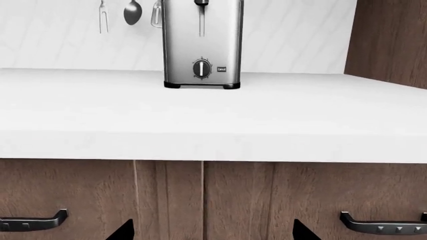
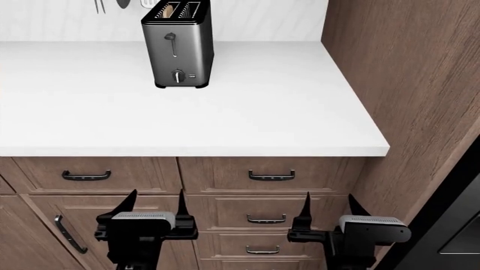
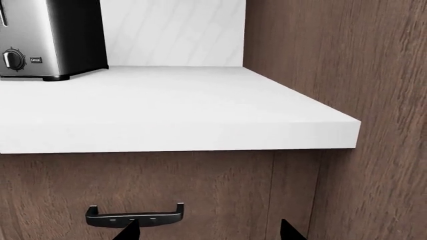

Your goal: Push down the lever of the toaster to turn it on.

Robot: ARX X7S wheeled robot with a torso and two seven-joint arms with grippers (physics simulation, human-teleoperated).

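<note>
A white table ran across the kitchen scene, ending on the right against a tall brown wooden panel. The toaster stood upright near the back of the table, close to a pale marbled wall, well apart from both arms. It was a narrow brushed-steel box with a black top rim and black base, and the left of two slots on top appeared to hold bread. On its front face the lever, a small dark tab, sat high at the top of a thin vertical slot. Lower down was a round dial with a tiny button beside it; the button carried small writing that read 'Cancel'. A fork and a spoon hung on the wall to the left of the toaster.

Below the table edge were brown wooden drawers with dark metal handles. The left tool hung low in front of the drawers, its two black fingers spread apart and holding nothing. The right tool hung at a similar height further right, its fingers also spread and empty. Both tools were well below the table and far from the toaster.
</note>
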